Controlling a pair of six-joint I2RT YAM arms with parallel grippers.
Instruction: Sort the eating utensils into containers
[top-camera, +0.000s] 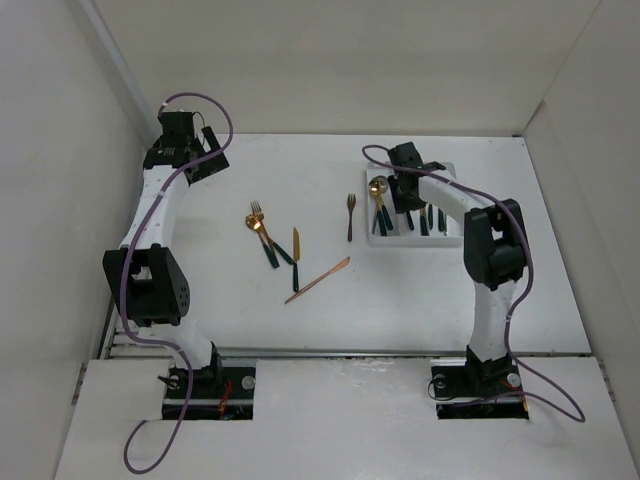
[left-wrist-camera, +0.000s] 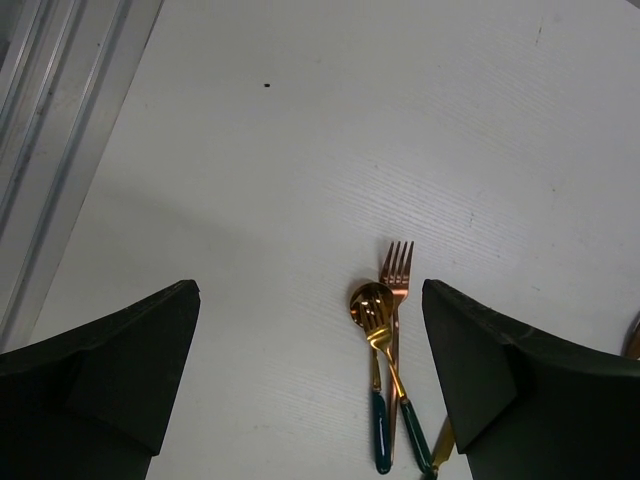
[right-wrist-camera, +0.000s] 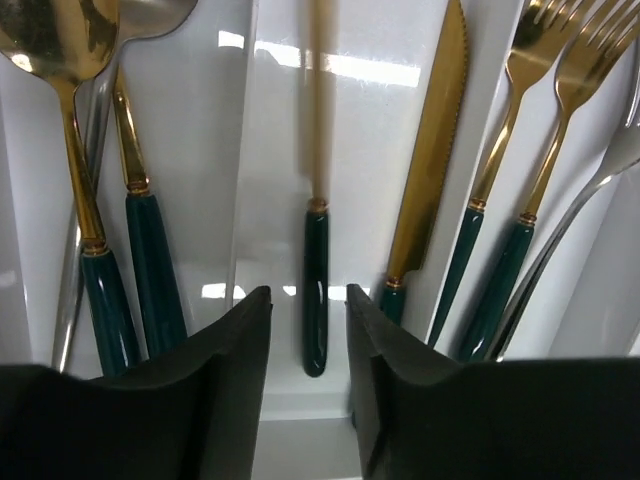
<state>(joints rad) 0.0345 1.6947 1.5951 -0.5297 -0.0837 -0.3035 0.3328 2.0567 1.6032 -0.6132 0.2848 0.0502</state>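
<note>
The white three-compartment tray (top-camera: 410, 241) lies at the right. My right gripper (top-camera: 404, 190) hangs low over it. In the right wrist view the right gripper (right-wrist-camera: 308, 340) is open by a narrow gap. A gold knife with a green handle (right-wrist-camera: 316, 290) lies in the middle compartment between the fingertips, untouched. Beside it lies a second gold knife (right-wrist-camera: 432, 150), with spoons (right-wrist-camera: 70, 120) on the left and forks (right-wrist-camera: 520, 120) on the right. My left gripper (top-camera: 195, 160) is open wide and empty, far left of the loose utensils. It (left-wrist-camera: 310, 390) looks down on a copper fork (left-wrist-camera: 398, 275) and a gold spoon (left-wrist-camera: 368, 300).
Loose on the table: a spoon and forks (top-camera: 262, 235), a green-handled gold knife (top-camera: 295, 258), a copper knife (top-camera: 318, 280) and a dark fork (top-camera: 351, 215) just left of the tray. White walls close in the table at the back and sides.
</note>
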